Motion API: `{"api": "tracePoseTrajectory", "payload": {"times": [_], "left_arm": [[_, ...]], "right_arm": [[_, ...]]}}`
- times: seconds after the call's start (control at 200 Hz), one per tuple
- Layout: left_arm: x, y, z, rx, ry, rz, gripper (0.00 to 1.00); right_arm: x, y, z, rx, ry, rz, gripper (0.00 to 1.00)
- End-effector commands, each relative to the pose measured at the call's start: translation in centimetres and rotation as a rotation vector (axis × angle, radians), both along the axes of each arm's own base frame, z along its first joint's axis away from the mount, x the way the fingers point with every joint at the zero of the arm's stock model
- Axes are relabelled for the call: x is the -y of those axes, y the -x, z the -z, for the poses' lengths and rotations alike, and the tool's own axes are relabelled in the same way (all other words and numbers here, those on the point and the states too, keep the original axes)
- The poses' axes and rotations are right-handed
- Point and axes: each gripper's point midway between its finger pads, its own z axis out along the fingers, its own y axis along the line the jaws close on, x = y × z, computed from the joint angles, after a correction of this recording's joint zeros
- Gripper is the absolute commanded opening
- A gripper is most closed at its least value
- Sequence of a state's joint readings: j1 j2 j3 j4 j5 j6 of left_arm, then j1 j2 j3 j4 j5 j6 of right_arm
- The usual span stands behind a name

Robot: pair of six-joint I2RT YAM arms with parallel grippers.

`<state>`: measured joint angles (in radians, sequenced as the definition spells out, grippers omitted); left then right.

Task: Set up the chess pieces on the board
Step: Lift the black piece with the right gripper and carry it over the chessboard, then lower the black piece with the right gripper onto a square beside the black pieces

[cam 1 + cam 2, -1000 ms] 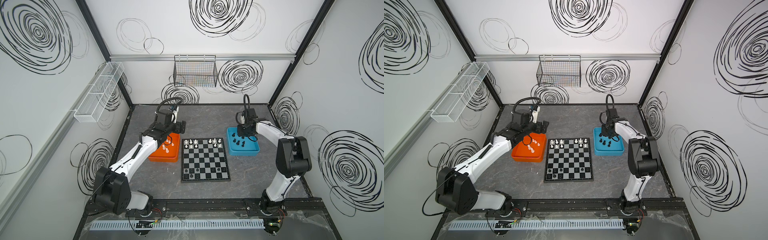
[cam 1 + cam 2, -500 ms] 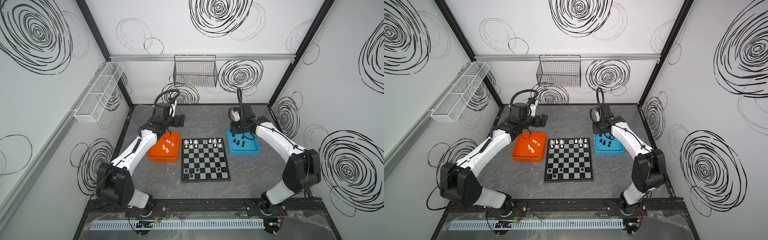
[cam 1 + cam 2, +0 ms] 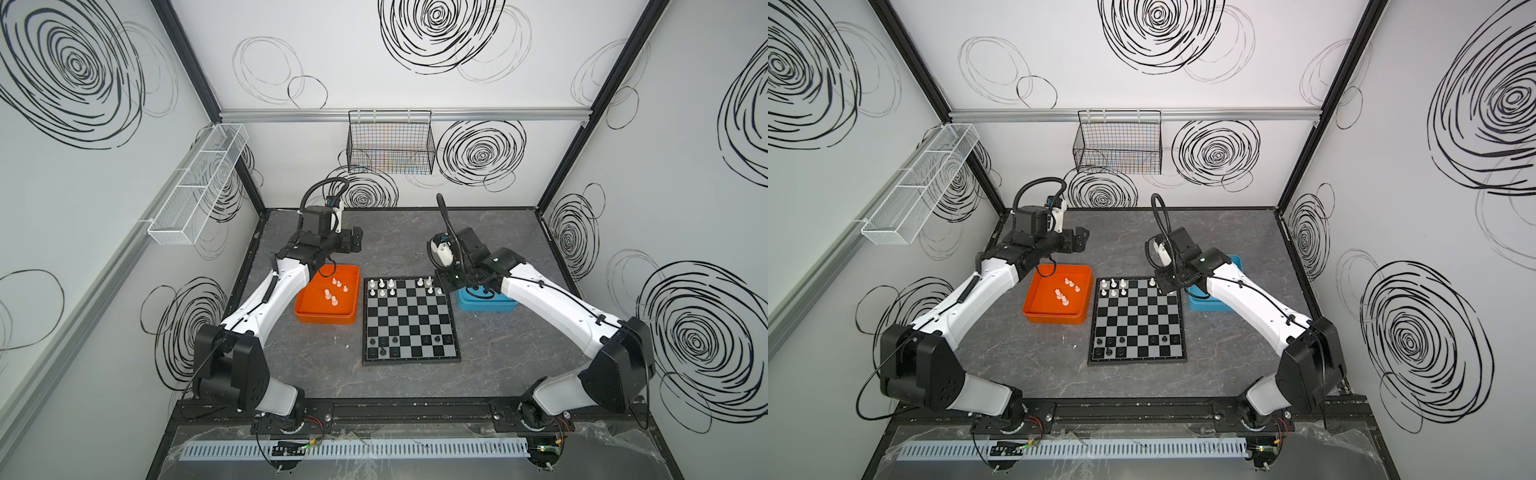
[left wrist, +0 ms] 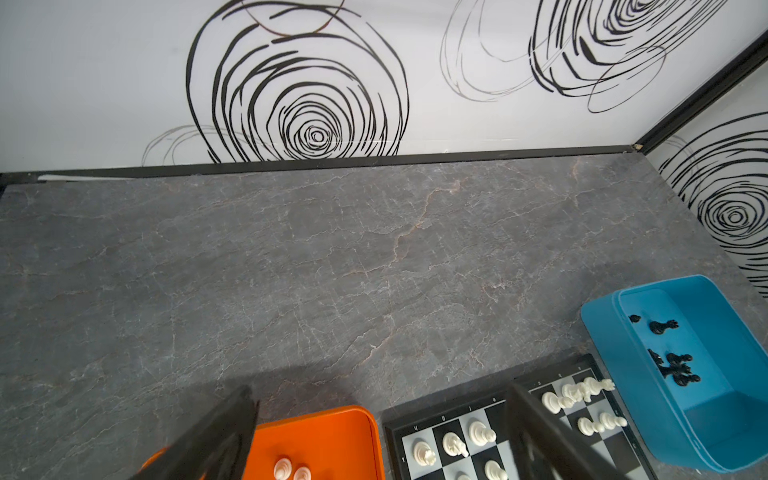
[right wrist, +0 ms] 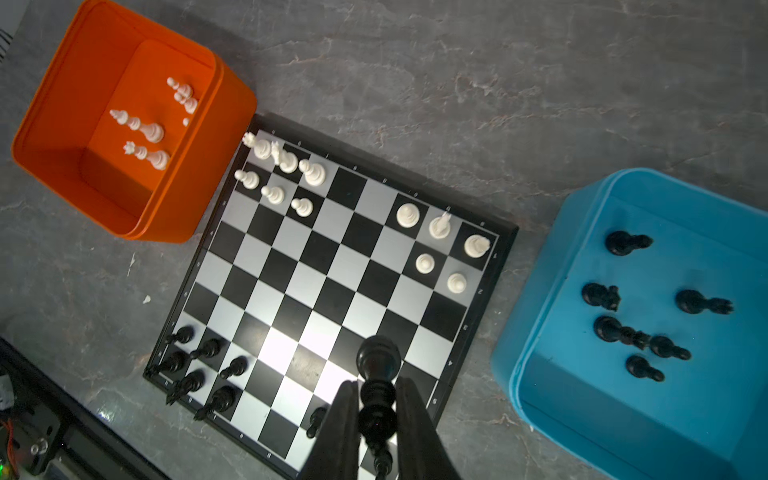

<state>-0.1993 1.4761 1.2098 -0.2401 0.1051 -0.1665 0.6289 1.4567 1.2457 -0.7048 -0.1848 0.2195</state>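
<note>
You're in a lab robot cell: white wall panels with black scribbled spirals (image 3: 353,62), black corner posts (image 3: 582,124), grey marble-look tabletop (image 3: 399,232), white-and-black robot arms (image 3: 266,303) bolted to a black front rail (image 3: 395,411), black wire basket (image 3: 390,145) on the wall.

Table (image 3: 415,232): board (image 3: 409,320), orange tray (image 3: 326,318) (blue tray (image 3: 486,308))

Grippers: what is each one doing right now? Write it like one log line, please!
right gripper: shut on black chess piece | left gripper: open, empty | board: partly set
</note>
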Motion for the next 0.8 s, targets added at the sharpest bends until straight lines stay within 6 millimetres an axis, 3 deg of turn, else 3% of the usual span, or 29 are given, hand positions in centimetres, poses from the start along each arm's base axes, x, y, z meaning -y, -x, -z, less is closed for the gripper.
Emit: {"api": "tracePoseTrajectory", "payload": {"times": [0.0,0.39,0.795], "left_arm": [[-0.4,0.4,-1.0,0.018,0.048,-0.019,0.96],[-1.2,1.1,0.0,-0.016,0.108,-0.06,0.96],[-1.1,1.5,0.3,-0.028,0.141,-0.06,0.96]], "right_arm": [[-0.8,2.1,0.5,0.0,0.003,-0.017,0.19],[-3.7,7.2,2.3,0.005,-0.021,-0.14,0.2],[-4.0,8.9,5.0,0.013,0.055,-0.198,0.19]]}}
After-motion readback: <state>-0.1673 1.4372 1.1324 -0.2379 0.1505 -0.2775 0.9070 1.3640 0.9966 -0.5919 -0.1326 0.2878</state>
